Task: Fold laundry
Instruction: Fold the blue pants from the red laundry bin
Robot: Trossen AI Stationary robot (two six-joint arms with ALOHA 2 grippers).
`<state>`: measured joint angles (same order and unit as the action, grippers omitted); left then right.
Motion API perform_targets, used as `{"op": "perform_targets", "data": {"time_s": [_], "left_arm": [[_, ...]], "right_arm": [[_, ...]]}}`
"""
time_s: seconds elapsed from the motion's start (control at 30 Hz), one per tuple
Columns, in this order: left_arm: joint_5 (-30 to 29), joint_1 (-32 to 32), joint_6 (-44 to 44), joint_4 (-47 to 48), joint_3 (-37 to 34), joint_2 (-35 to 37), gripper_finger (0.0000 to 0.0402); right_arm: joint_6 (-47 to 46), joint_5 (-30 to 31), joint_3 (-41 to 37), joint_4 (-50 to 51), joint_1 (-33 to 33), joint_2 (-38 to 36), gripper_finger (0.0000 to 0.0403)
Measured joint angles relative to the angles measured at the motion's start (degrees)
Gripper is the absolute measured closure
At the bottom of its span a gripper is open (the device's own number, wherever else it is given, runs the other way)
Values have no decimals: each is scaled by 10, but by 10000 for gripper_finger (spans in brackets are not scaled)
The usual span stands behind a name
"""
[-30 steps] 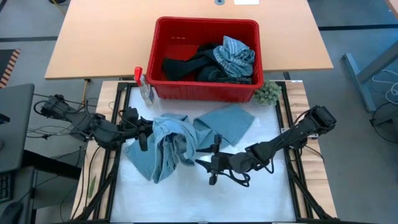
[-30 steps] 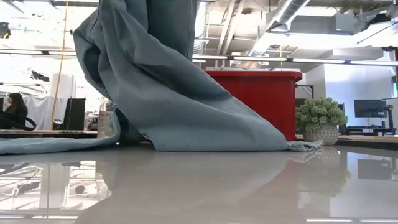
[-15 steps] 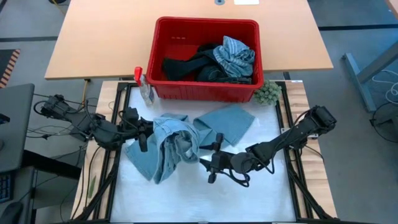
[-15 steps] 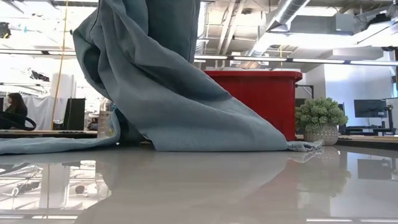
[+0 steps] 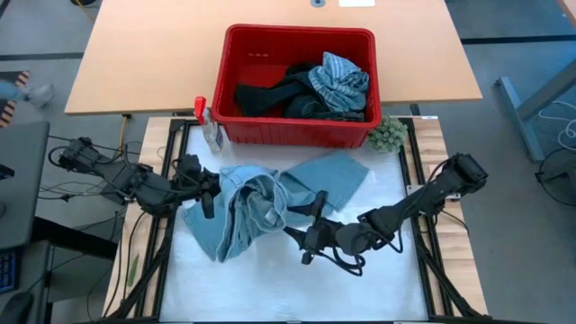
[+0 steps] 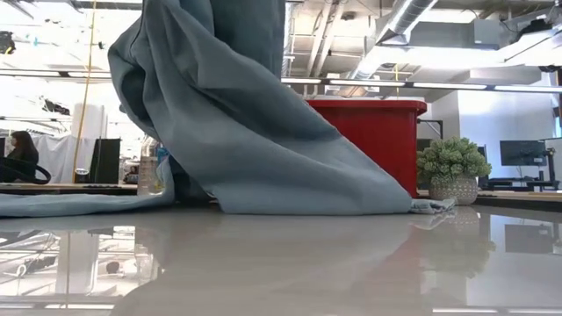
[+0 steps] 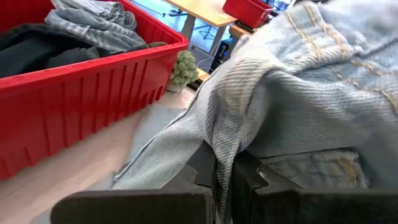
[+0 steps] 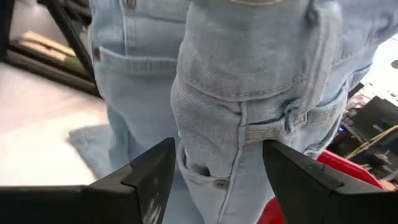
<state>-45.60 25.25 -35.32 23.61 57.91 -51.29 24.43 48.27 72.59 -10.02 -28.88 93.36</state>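
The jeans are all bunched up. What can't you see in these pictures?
- Low view: both grippers are out of frame, and the jeans hide much of the red basket.
- High view: folds cover the jeans' full shape; clothes in the basket overlap, so their number is unclear.
- Left wrist view: denim covers the left gripper tips.

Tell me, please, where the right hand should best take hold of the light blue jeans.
Probably the waistband beside the belt loop: its thick seamed edge hangs straight ahead of the open right hand. Come at it head-on, opposite the left hand, shut on the jeans.
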Motion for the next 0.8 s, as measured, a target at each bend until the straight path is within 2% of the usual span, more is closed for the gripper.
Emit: {"op": "perform_targets", "data": {"time_s": [0.17,0.27,0.33,0.43,0.53,0.63,0.7,0.8], "left_arm": [[4,-7,13,1,0,0,401],[6,-10,19,2,0,4,401],[6,-14,23,2,0,8,401],[4,-19,23,6,0,10,401],[6,-25,24,15,0,12,401],[9,-33,26,15,0,12,401],[14,-39,27,15,0,12,401],[20,-47,27,15,0,12,401]], "right_arm": [[-87,0,9,76,6,0,133],[-160,-1,9,65,8,0,133],[-174,-1,9,38,5,0,133],[-173,5,9,29,0,0,133],[-151,60,9,28,-7,0,136],[-85,125,15,16,-17,0,148],[-53,129,15,9,-21,0,156],[-57,102,15,10,-21,0,165]]}}
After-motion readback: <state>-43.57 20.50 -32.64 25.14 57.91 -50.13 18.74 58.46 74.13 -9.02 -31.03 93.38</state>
